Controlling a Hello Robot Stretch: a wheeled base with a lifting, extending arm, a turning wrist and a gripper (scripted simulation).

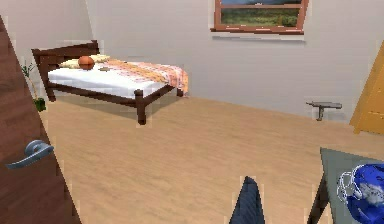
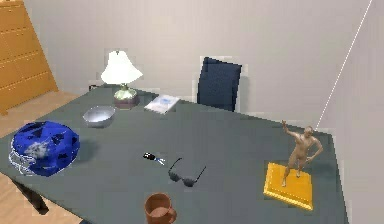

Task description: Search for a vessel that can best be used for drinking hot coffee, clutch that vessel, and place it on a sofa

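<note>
Brown mug stands on the grey table near sunglasses; end effector's state cannot be told.

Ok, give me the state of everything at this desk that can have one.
Mug: upright, at the desk's near edge.
Lamp: upright.
Bowl: right way up.
Sunglasses: lying flat.
Statuette: standing upright.
Chair: drawn up to the desk's far side.

The pose of the arm, wrist and claw cannot be told.
</note>
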